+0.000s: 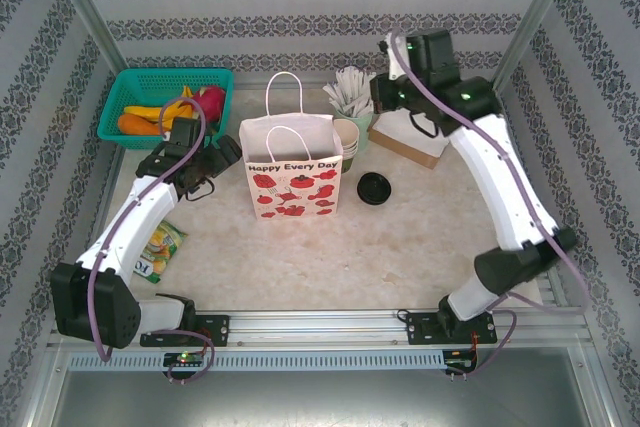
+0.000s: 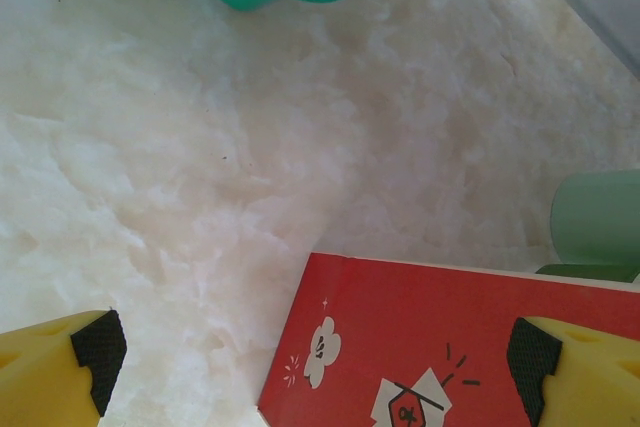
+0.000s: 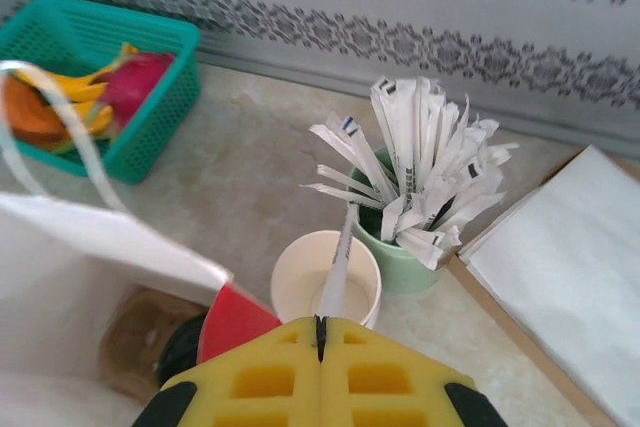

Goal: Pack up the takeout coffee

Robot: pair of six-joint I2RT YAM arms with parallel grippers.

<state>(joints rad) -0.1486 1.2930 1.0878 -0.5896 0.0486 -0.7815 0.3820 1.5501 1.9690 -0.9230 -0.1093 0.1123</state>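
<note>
While right end effector (image 3: 320, 332) pinches straw (image 3: 337, 257), cup (image 3: 295, 292) stands upright (mouth up).

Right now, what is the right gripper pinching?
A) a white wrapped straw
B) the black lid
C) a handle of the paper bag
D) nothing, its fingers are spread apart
A: in the right wrist view the right gripper has its yellow fingers pressed together, and a thin white wrapped straw sticks out of the seam between them, over the open paper cup.
</note>
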